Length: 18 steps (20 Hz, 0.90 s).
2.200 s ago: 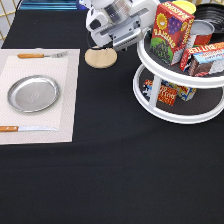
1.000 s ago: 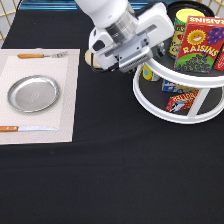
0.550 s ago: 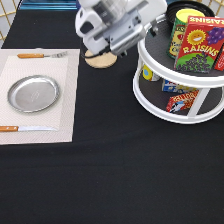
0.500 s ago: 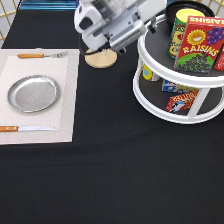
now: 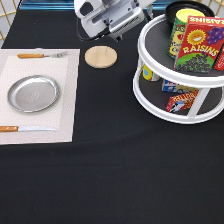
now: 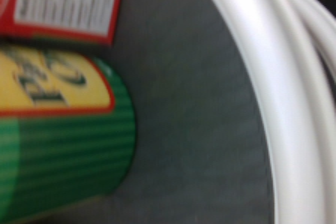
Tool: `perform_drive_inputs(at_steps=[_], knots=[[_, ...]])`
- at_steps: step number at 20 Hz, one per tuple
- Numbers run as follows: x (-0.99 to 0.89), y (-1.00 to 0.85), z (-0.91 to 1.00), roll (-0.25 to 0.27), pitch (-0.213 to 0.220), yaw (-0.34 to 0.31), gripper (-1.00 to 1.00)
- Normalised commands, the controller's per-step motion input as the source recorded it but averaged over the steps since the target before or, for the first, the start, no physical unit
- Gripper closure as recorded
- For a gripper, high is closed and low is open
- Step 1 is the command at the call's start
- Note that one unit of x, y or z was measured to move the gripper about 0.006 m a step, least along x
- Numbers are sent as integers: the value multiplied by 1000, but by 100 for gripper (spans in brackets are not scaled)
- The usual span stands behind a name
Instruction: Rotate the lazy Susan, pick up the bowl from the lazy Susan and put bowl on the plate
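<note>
The lazy Susan (image 5: 150,102) is white with dark grey trays, carrying a red raisins box (image 5: 200,42) and a green-and-yellow can (image 5: 181,31). The plate (image 5: 33,93) is shiny silver on a pale placemat (image 5: 65,100). The table (image 5: 110,175) is black.

**newbie:** so where's everything sitting?

**mod:** plate (image 5: 33,93) is on a placemat (image 5: 65,120) at the exterior view's left, with a fork (image 5: 40,55) above it and a knife (image 5: 25,129) below. Coaster (image 5: 100,56) is just right of the mat. Lazy Susan (image 5: 165,107) is far right, with a raisin box (image 5: 200,44) and a can (image 5: 181,27) on its top tier.
</note>
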Motion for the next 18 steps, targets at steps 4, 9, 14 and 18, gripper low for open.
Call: perform_drive_inputs(at_steps=[4,9,14,18], knots=[[-578,644,-65,-92,-139,-17,-100],[-398,281,-249,-64,-153,-39,-100],[-384,-35,-487,-43,-161,-72,-100],[-349,0,-496,-46,-154,-36,-100]])
